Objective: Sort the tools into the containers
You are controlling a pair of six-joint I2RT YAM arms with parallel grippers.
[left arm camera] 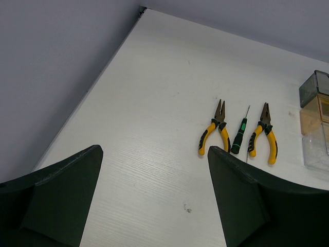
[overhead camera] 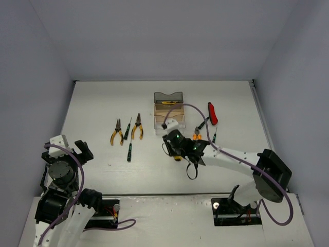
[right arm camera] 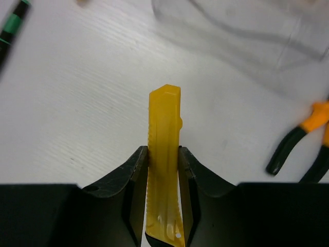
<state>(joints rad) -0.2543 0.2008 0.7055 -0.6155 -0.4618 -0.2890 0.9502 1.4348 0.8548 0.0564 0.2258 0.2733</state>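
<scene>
- Pale grey walls enclose a white worktop, where the sorting looks barely begun: most tools lie loose on the surface.
- On the robot's right, the right gripper reaches to just in front of the bins, its jaws clamped on a yellow utility knife. The knife is clear of the surface.
- Parked at the near left corner, the left gripper has its jaws wide apart and holds nothing.
- Three containers stand in a row at the far middle: smoky grey at the back, amber in the middle, clear nearest. One yellow item shows where grey meets amber, probably the only tool sorted so far.
- Two yellow-handled pliers lie side by side, well left of the bins and unsorted.
- One pair of orange-handled pliers lies just beside the right gripper.
- Right of the bins lies a red-handled cutter, untouched.
- Four screwdrivers are left to sort: one between the yellow pliers, one just below them, two near the cutter.
</scene>
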